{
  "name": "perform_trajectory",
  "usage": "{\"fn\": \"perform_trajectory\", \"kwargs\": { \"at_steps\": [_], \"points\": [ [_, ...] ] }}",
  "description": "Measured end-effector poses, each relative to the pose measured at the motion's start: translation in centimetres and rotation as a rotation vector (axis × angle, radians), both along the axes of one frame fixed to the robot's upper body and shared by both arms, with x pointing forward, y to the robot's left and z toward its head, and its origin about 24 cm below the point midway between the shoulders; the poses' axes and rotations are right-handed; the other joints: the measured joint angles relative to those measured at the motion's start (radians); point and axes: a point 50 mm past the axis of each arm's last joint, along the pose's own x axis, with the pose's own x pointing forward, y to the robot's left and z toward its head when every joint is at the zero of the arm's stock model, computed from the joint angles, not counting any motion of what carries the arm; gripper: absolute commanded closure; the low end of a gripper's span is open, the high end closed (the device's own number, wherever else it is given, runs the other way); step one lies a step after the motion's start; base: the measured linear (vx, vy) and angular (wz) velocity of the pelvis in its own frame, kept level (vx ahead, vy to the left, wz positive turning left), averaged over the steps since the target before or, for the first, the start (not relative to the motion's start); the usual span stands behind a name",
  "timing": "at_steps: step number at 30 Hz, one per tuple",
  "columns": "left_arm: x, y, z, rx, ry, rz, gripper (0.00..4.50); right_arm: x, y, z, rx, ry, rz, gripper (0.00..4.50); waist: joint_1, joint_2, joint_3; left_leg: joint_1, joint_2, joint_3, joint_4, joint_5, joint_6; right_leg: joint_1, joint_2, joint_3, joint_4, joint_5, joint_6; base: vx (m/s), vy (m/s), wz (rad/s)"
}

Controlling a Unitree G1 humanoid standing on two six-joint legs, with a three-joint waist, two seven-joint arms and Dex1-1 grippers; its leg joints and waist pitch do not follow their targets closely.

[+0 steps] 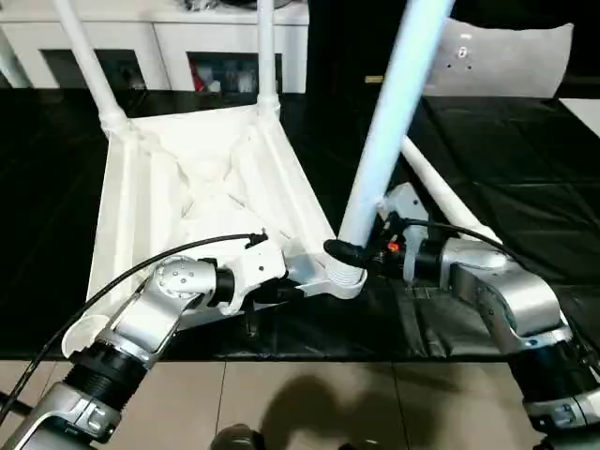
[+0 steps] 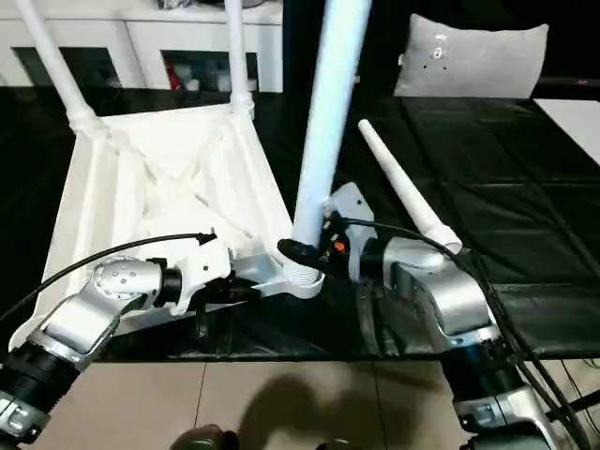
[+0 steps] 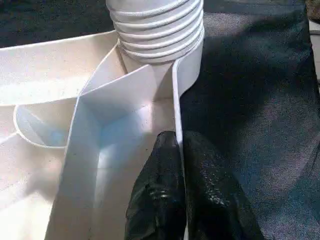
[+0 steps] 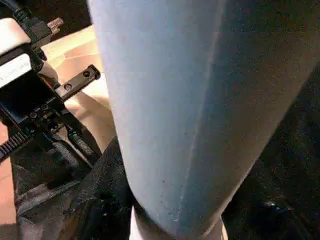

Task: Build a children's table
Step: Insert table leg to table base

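Note:
The children's table (image 1: pixel 197 178) lies upside down on a black mat, ribbed underside up. Two white legs (image 1: pixel 89 56) (image 1: pixel 265 52) stand in its far corner sockets. A third leg (image 1: pixel 389 112) stands nearly upright with its threaded end (image 3: pixel 157 30) in the near right corner socket (image 1: pixel 345 281). My right gripper (image 1: pixel 361 251) is shut around this leg just above the socket, one black finger (image 4: pixel 102 195) on each side. My left gripper (image 3: pixel 179 145) is shut on the thin rim wall of the table top, close to that same socket. A fourth leg (image 2: pixel 403 192) lies loose on the mat to the right.
A grey pillow (image 2: pixel 469 56) stands at the back right. A white cabinet (image 1: pixel 159 47) with shelves runs along the back left. The mat's near edge meets a beige floor (image 1: pixel 309 403) just below my forearms.

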Motion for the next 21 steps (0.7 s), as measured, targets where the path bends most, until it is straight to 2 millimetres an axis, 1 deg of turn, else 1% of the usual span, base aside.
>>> {"fn": "perform_trajectory", "kwargs": {
  "at_steps": [7,13,21],
  "points": [
    [0.0,0.0,0.0,-0.005,0.013,-0.008,4.5,0.9,0.1,0.2,-0.022,0.0,-0.002,2.61,-0.001,0.0,0.0,0.003,0.0,0.005,-0.001,0.0,0.0,0.0,-0.005,-0.001,0.0,0.0,0.001,0.0,0.0,0.0],
    [0.2,0.1,-0.1,-0.006,0.025,-0.013,4.5,1.1,0.2,0.3,-0.047,0.01,0.02,2.61,0.0,-0.001,-0.001,0.004,0.0,0.006,-0.003,0.0,0.0,0.0,-0.005,-0.001,0.001,0.0,0.001,0.0,0.0,0.0],
    [0.3,0.0,-0.1,-0.007,0.028,-0.012,4.5,1.1,-0.2,0.4,-0.023,0.049,0.022,2.61,0.001,-0.002,-0.001,0.004,0.0,0.006,-0.003,0.0,0.0,0.001,-0.005,-0.001,0.001,0.0,0.001,0.0,0.0,0.0]
  ]
}}
